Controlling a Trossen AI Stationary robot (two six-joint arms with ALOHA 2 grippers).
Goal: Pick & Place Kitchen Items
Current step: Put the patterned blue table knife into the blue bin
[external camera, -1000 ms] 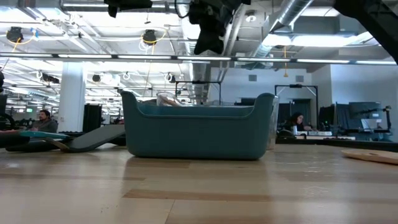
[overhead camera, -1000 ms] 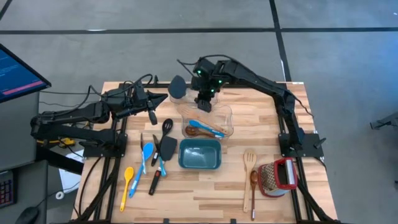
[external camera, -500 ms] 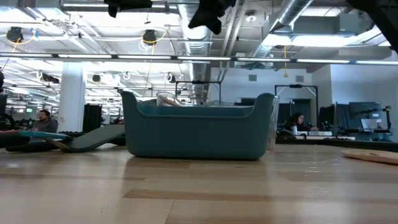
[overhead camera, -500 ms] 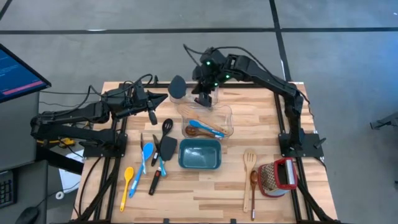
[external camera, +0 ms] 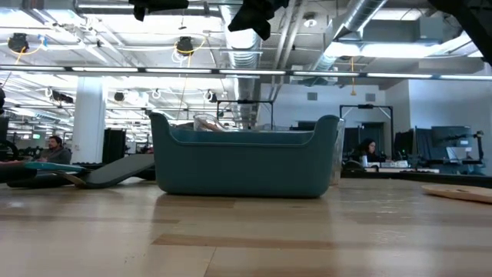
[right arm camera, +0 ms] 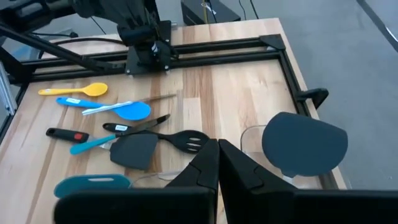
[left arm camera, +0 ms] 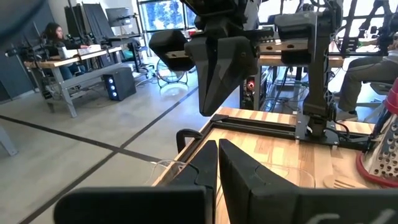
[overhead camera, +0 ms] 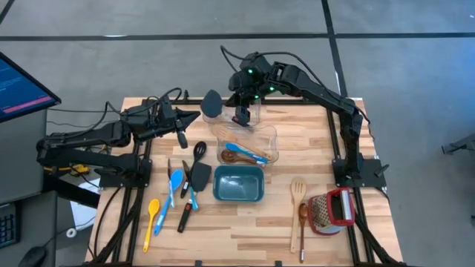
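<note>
Right gripper [overhead camera: 243, 116] above the clear container [overhead camera: 247, 142], fingers closed, empty. Left gripper [overhead camera: 182, 139] parked at desk [overhead camera: 245, 230] left, fingers closed, empty.

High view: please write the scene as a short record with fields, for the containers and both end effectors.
clear container: behind the teal bin, holding a brown spoon and a blue utensil
teal bin: mid-table, looks empty
loose utensils: left of the teal bin
wooden utensils: right of the teal bin
right end effector: shut, empty, above the clear container's far edge
left end effector: shut, empty, at the left
</note>
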